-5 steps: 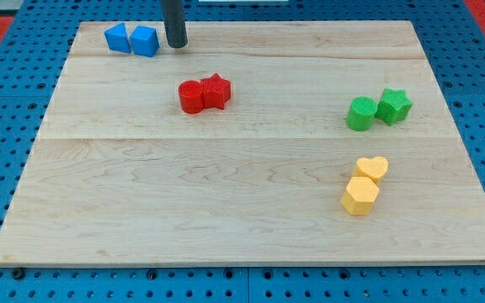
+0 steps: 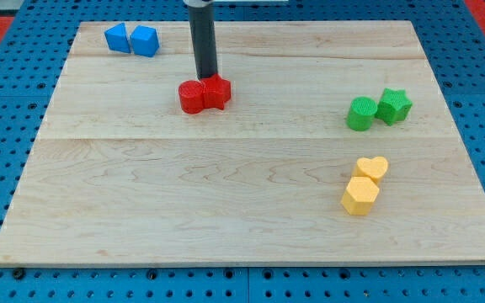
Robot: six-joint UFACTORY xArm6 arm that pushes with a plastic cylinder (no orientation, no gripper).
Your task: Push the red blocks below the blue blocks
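Note:
Two red blocks sit together left of the board's middle: a round one and a star-shaped one touching its right side. Two blue blocks lie at the view's top left, a triangular one and an angular one side by side. My tip stands at the upper edge of the red pair, right where the two reds meet, partly hidden by the star's top. The reds lie lower and to the right of the blues.
A green round block and a green star sit at the right. A yellow heart and a yellow hexagon lie at the lower right. The wooden board rests on a blue pegboard.
My tip has moved down and to the right, from beside the blue blocks to the top edge of the red pair. The blocks have not visibly shifted.

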